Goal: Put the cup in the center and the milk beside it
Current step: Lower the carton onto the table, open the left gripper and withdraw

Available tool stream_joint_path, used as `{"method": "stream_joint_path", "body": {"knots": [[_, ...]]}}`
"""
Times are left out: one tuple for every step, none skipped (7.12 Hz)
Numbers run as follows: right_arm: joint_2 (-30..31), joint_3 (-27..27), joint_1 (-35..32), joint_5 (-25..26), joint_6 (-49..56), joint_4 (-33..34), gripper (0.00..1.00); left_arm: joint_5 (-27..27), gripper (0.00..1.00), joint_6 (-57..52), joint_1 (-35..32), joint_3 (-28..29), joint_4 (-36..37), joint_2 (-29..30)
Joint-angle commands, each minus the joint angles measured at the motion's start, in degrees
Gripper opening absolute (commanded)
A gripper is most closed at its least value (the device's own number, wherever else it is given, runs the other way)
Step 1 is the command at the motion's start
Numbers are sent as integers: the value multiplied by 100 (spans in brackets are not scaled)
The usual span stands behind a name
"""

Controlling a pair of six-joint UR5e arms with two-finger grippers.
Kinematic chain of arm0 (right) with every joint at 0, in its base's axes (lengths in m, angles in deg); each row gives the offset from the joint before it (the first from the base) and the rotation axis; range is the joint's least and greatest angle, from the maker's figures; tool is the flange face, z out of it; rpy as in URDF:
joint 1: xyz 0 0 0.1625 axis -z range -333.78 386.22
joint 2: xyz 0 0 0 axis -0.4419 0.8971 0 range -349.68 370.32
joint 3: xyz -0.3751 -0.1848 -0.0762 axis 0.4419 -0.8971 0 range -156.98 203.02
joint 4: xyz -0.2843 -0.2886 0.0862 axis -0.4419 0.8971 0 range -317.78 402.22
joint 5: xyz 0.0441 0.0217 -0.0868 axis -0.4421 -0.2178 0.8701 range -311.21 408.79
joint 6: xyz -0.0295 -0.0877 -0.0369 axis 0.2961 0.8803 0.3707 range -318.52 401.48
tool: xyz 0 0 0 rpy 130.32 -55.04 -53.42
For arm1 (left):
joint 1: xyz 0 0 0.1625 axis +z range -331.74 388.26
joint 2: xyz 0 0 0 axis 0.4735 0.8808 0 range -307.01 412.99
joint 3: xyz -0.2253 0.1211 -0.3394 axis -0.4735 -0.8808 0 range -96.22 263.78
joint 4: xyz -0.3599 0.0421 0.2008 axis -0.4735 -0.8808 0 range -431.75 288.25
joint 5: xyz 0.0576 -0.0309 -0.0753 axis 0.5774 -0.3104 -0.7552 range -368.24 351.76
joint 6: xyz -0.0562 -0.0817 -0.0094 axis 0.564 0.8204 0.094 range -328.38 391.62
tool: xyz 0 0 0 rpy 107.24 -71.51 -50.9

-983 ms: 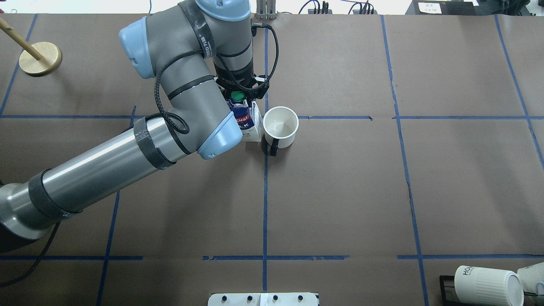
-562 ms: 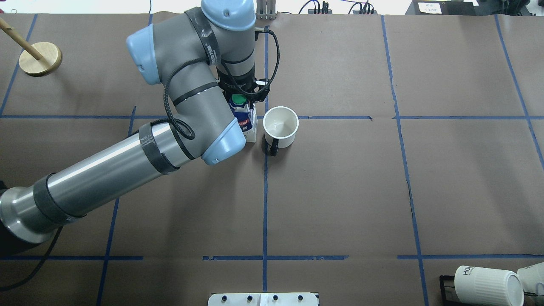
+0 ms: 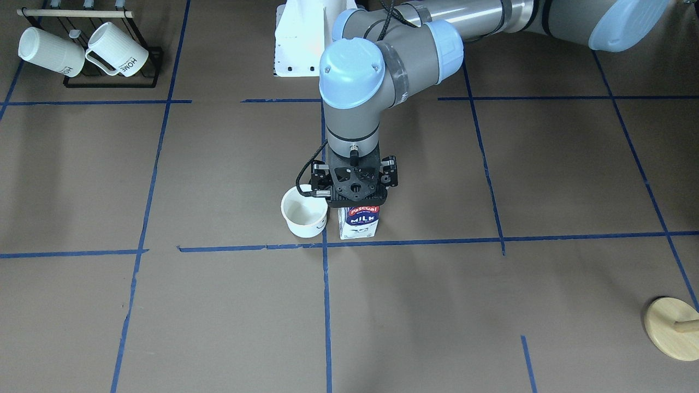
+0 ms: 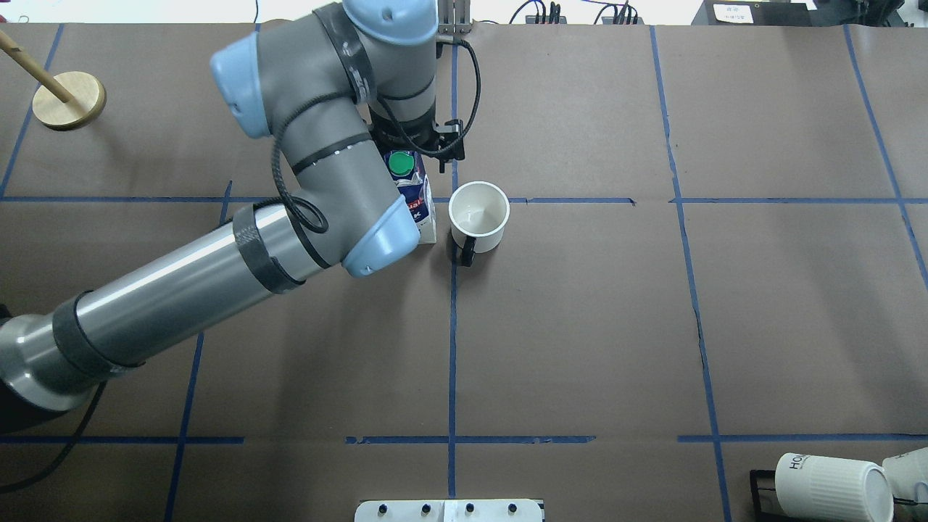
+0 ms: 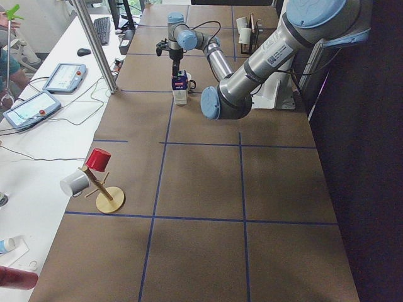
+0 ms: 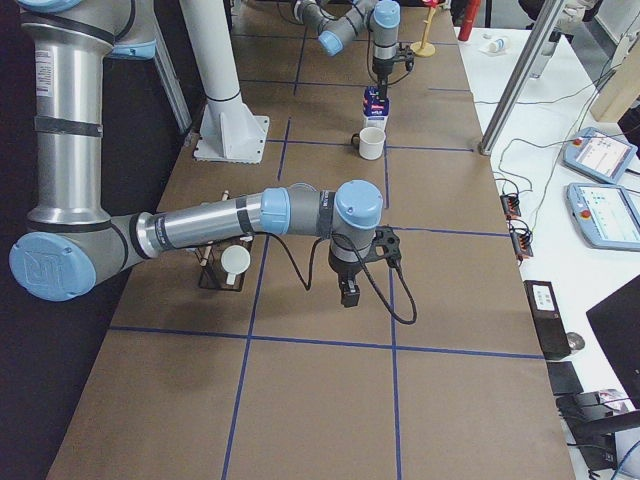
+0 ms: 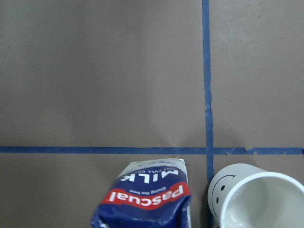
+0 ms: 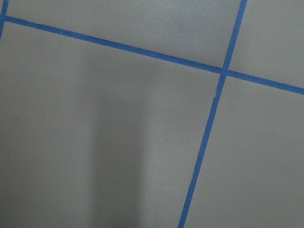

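The cup [image 4: 478, 216], white with a black handle, stands upright just right of the center tape crossing [image 4: 453, 199]; its smiley shows in the left wrist view [image 7: 223, 186]. The milk [image 4: 413, 190], dark blue with a green cap, stands upright just left of the crossing, a small gap from the cup. In the front view the milk [image 3: 359, 222] and the cup [image 3: 303, 213] stand side by side. My left gripper [image 3: 354, 191] hovers above the milk, jaws spread, holding nothing. My right gripper [image 6: 348, 290] shows only in the right side view, low over the table; I cannot tell if it is open or shut.
A black rack with ribbed "HOME" mugs [image 3: 82, 49] stands at the near right corner of the table [image 4: 826, 486]. A wooden peg stand [image 4: 69, 98] is at the far left. The robot's white base [image 3: 300, 43] stands at the near edge.
My left gripper has let go of the milk, risen and drawn back toward the table's far side, so the green cap now shows fully. The cup has not moved.
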Motion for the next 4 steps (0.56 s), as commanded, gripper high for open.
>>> {"method": "stream_joint_path", "body": {"knots": [[-4, 6, 0, 0, 0, 2, 100, -632, 100, -1152, -758, -391, 896, -49], [-4, 6, 0, 0, 0, -7, 100, -1096, 100, -1768, -1215, -567, 1162, -232], [5, -2, 0, 0, 9, 2, 100, -1492, 100, -2322, -1585, -1230, 1104, -1078], [66, -11, -9, 9, 17, 2, 100, -1653, 100, -3137, -2015, -1828, 1095, -1913]]}}
